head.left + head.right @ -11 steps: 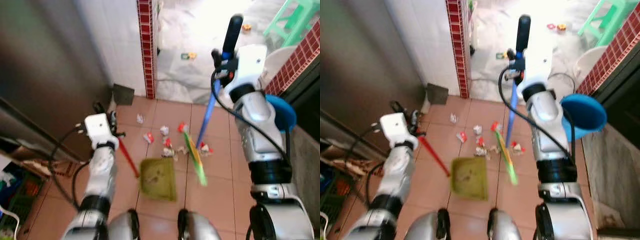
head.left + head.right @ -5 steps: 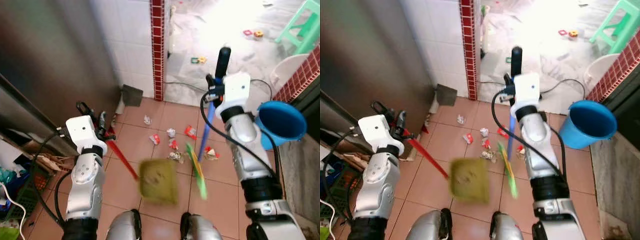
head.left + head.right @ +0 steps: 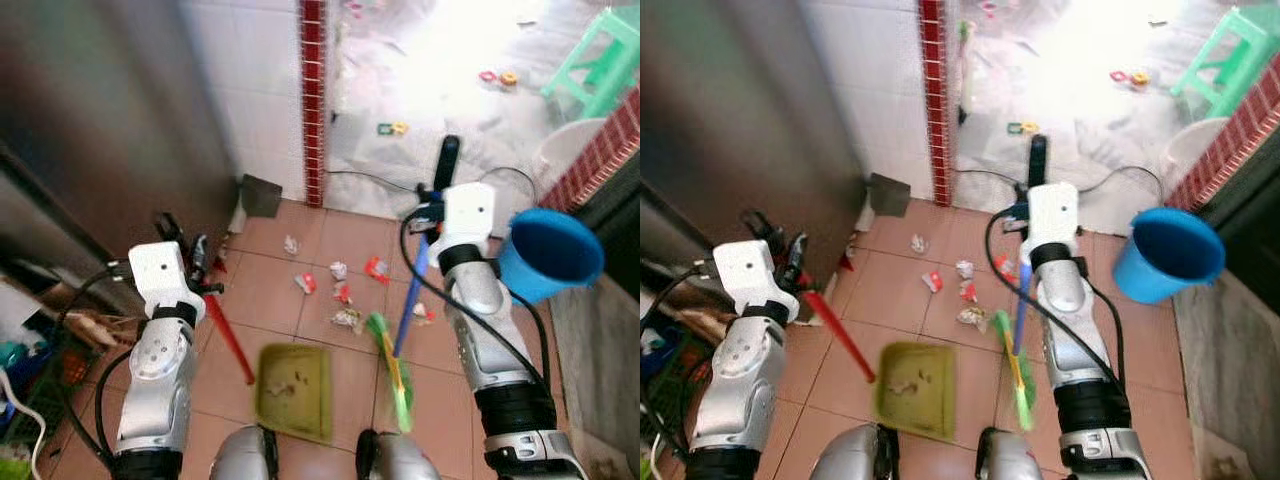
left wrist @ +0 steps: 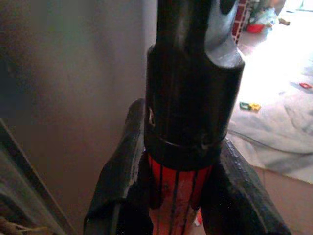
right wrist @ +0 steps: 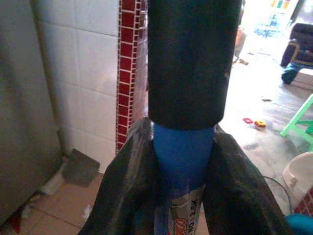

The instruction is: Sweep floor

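My right gripper (image 3: 430,205) is shut on the blue broom handle (image 3: 412,292), just under its black grip (image 5: 188,58). The broom's green bristles (image 3: 393,372) rest on the tiles between my feet and the litter. My left gripper (image 3: 200,270) is shut on the red dustpan handle (image 3: 230,335); in the left wrist view the fingers (image 4: 120,171) clamp the red shaft (image 4: 176,196). The olive dustpan (image 3: 293,390) lies flat on the floor with a few scraps in it. Several crumpled paper and wrapper scraps (image 3: 340,295) lie scattered on the tiles beyond the pan.
A steel fridge front (image 3: 90,130) stands at the left, a white tiled wall with a red brick column (image 3: 313,100) behind. A blue bucket (image 3: 550,260) sits at the right by a brick-faced counter. A cable (image 3: 370,180), toys and a green stool (image 3: 590,55) lie beyond.
The camera has tilted and shifted. The dustpan has slid back toward my feet and to the left. The broom's bristles have swept nearer my feet, lower in view.
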Robot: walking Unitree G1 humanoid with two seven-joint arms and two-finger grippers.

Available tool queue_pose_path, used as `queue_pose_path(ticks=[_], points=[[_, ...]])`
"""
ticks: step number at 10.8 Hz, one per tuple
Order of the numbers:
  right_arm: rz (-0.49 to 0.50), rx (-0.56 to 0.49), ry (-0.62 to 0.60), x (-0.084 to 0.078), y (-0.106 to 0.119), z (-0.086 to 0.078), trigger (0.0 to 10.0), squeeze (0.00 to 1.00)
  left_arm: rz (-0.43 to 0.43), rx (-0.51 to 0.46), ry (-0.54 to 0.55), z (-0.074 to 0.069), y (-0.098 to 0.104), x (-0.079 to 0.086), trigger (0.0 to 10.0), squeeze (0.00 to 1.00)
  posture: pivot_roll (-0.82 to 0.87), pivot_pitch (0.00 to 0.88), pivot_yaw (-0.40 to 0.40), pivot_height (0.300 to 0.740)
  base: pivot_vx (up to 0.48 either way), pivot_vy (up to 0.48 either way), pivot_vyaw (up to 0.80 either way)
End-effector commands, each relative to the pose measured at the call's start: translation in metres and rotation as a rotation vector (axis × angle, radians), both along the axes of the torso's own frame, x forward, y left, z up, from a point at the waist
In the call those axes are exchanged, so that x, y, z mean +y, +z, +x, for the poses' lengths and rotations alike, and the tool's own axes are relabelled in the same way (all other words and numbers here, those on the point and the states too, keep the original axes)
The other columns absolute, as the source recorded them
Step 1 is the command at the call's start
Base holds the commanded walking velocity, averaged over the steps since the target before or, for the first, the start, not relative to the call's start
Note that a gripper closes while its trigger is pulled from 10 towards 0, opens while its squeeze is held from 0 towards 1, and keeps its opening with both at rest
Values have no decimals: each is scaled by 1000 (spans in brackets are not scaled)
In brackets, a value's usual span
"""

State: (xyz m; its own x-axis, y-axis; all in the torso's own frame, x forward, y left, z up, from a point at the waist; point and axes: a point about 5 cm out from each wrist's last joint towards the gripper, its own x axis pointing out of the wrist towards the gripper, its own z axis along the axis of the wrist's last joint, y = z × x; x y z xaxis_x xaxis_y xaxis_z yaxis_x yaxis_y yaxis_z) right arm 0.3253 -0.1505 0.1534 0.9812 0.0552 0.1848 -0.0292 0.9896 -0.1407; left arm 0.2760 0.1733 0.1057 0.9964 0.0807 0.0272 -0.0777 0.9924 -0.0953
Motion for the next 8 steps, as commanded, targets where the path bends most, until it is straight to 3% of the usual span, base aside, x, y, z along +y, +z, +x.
queue_pose_path(ticks=[1, 3, 5, 6, 8], points=[[-12, -23, -19, -1, 7, 3, 10000, 0, -40, -56, -27, 2, 13, -5, 10000, 0, -12, 75, 33, 740, 0, 0, 0], [-14, -51, -39, -5, 11, 3, 10000, 0, -35, -50, -55, 2, 12, -15, 10000, 0, -32, 79, 46, 740, 0, 0, -800], [-60, -149, -52, -7, 25, 1, 10000, 0, -42, -41, -65, 3, 12, -19, 10000, 0, -37, 83, 48, 740, 0, 0, 0], [-147, -216, -97, -10, 36, 0, 10000, 0, -42, -41, -69, 3, 12, -21, 10000, 0, -38, 87, 49, 740, 0, 0, 0], [-179, -239, -127, -15, 39, 2, 10000, 0, -44, -29, -77, 1, 10, -23, 10000, 0, -34, 93, 49, 740, 0, 0, 0]])
